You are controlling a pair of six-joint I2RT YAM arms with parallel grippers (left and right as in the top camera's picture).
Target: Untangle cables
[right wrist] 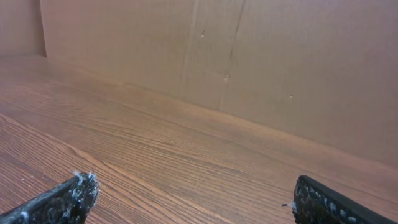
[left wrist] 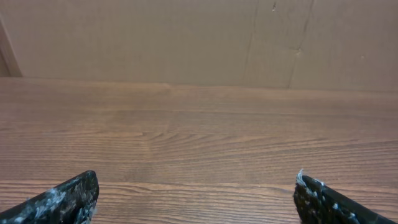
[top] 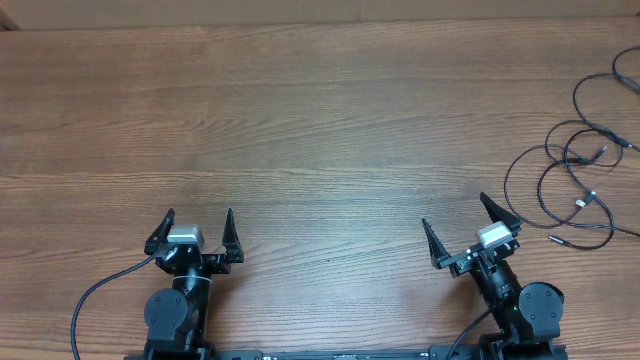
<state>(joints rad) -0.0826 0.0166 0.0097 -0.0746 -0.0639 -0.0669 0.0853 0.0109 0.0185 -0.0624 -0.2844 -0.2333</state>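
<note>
Two claws hang above the wooden table (top: 320,120): the left gripper (top: 198,222) with fingers spread wide, then the right gripper (top: 455,212) equally splayed, both holding nothing. At far right we see the cables (top: 580,203), thin black cords in loose overlapping loops with small grey plug tips, cut off by the frame edge; we cannot tell which cord crosses over which

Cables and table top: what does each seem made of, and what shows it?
Cables: probably plastic-coated cord, matte black, bending in loose loops; grey plug tips, perhaps metal. Table top: wood or laminate, brown grain lines, dull sheen.
</note>
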